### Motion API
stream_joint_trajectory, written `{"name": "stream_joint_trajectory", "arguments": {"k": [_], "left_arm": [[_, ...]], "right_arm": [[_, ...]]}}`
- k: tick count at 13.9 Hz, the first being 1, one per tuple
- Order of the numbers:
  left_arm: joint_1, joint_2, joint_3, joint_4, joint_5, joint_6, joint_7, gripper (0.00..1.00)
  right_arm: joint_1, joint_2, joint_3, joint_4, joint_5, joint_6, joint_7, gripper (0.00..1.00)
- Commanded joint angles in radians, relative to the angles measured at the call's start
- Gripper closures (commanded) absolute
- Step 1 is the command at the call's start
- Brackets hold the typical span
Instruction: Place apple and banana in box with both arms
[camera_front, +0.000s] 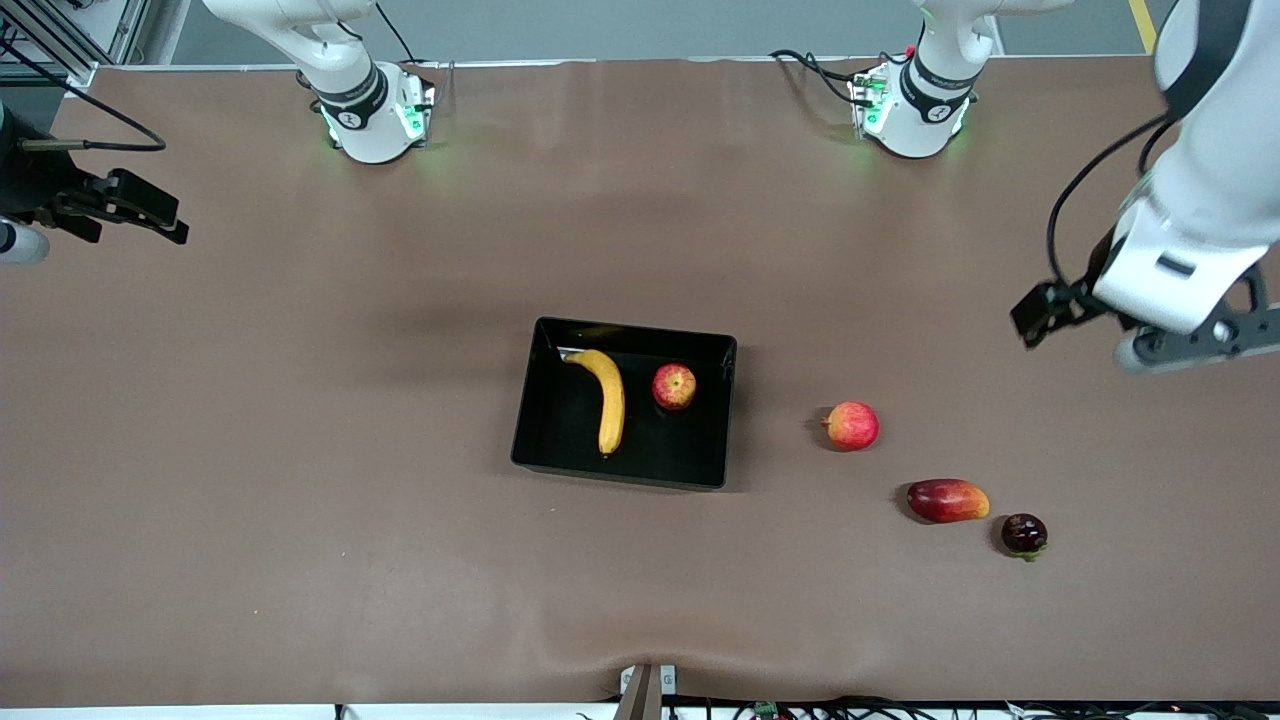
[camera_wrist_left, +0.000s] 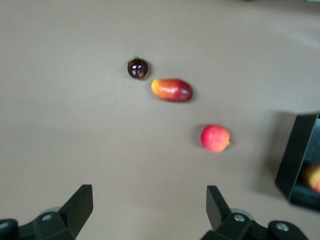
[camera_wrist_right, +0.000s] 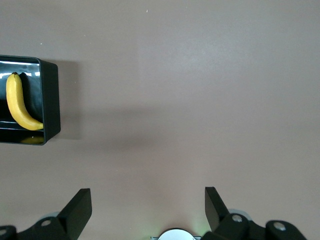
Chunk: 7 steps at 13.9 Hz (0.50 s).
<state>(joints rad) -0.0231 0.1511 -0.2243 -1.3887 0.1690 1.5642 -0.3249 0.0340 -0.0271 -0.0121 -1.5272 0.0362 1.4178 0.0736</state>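
I see the left end effector spread wide with nothing between its fingers, hanging over bare bench at the left arm's end, above the row of loose fruit. Right end effector is likewise wide open and empty, up over the bench at the right arm's end, well apart from everything; in the front view I only get its black body at the frame edge. Moving outward: the box sits mid-bench, and I can see the banana lying on its floor toward the right arm's side, the apple in there too, beside the banana toward the left arm's side, not touching it. Outside the box toward the left arm's end I have a paler pinkish apple near the box, then a red mango-like fruit nearer the front camera, and a small dark round fruit just beside that, all three apart from each other and from the box
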Motion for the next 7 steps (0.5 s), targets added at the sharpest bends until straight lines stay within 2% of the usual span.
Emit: {"name": "stream_joint_trajectory", "arguments": {"k": [1, 5, 7], "left_arm": [[0.040, -0.183, 0.036, -0.211, -0.089, 0.020, 0.122, 0.00], [0.072, -0.301, 0.057, -0.326, -0.132, 0.020, 0.272, 0.00], [0.060, -0.349, 0.115, -0.354, -0.177, 0.011, 0.314, 0.00]], "right_arm": [[0.007, 0.007, 0.000, 0.015, -0.005, -0.010, 0.020, 0.00], [0.006, 0.009, 0.000, 0.016, -0.005, -0.013, 0.020, 0.00], [0.004, 0.007, 0.000, 0.021, -0.005, -0.014, 0.020, 0.00]]}}
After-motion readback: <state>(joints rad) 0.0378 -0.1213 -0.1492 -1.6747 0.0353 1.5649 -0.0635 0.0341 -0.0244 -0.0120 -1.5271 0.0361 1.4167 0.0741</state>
